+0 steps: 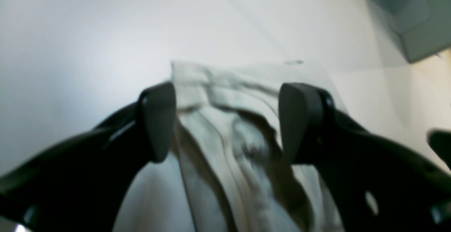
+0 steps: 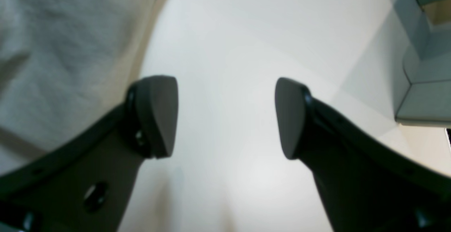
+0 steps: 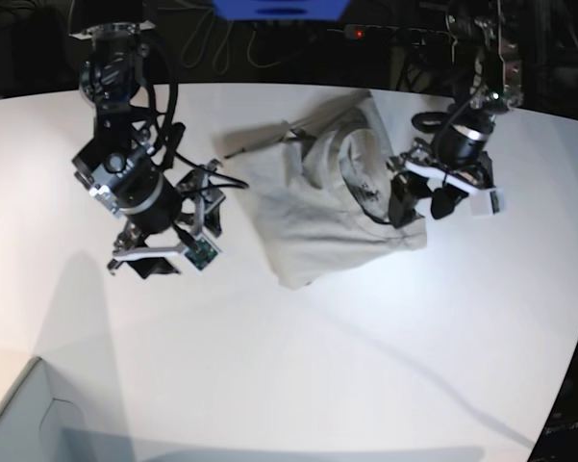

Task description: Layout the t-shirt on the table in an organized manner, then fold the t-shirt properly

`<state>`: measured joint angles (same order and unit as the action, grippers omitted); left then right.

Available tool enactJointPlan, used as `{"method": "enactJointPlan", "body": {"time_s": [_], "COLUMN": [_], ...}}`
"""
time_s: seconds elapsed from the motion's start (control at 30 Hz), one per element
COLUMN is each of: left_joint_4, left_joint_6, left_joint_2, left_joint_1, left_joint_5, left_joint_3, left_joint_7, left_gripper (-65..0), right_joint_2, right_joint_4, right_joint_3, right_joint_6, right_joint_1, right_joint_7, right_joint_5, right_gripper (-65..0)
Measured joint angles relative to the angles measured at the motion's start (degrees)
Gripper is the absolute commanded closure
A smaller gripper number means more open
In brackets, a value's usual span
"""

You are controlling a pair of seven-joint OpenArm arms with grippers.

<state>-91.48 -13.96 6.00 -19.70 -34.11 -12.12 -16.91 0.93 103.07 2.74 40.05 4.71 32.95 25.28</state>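
The left hand (image 1: 227, 122) hangs farther from the lens, fingers spread wide over a rumpled fold of the t-shirt (image 3: 337, 207), gripping nothing. The shirt lies crumpled on the white desk (image 3: 365, 366). The right hand (image 2: 225, 117) gapes empty beside its edge.

You had bright, even overhead light in the base view; the white table (image 3: 298, 385) nearly blew out, and the bg behind it stayed dark. Soft arm shadows fell toward the near edge. Both wrist views were soft and low-contrast w/ wide-angle stretch at the edges. In the left wrist view the t-shirt (image 1: 232, 147) was blurred, its folds holding dark shadow, and a glare patch washed the tabletop at left. In the right wrist view a hot spot sat between the right gripper (image 2: 225, 117) fingers; the grey box (image 2: 426, 101) was hazy.
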Motion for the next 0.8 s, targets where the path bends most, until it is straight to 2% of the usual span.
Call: {"method": "enactJointPlan", "body": {"time_s": [0.2,0.4,0.7,0.77,0.8], "left_joint_4": [0.57,3.93,4.92,4.92,4.92], "left_joint_6": [0.35,0.17,0.26,0.26,0.26], "left_joint_2": [-0.20,-0.39,-0.13,-0.13,-0.17], "left_joint_1": [-6.49,-6.95,-8.04,-8.09,-8.07], "left_joint_5": [-4.37,-5.29,-5.62,-5.62,-5.62], "left_joint_3": [1.44,9.14,11.69,11.80,11.80], "left_joint_7": [-0.15,-0.04,-0.02,-0.04,-0.02], "left_gripper": [-44.5,-44.5,-44.3,-42.1,-39.1], "right_joint_2": [0.02,0.00,0.04,0.02,0.02], "right_joint_4": [-0.22,-0.22,-0.22,-0.22,-0.22], "right_joint_3": [-0.02,0.00,-0.02,-0.11,-0.11], "right_joint_6": [0.00,0.00,0.00,0.00,0.02], "right_joint_1": [-0.04,-0.02,0.48,0.92,1.05], "right_joint_7": [0.04,0.04,0.02,0.07,0.07], "right_joint_5": [0.02,0.00,0.00,0.02,0.02], "right_gripper": [-43.4,-43.4,-43.4,-43.4,-43.4]}}
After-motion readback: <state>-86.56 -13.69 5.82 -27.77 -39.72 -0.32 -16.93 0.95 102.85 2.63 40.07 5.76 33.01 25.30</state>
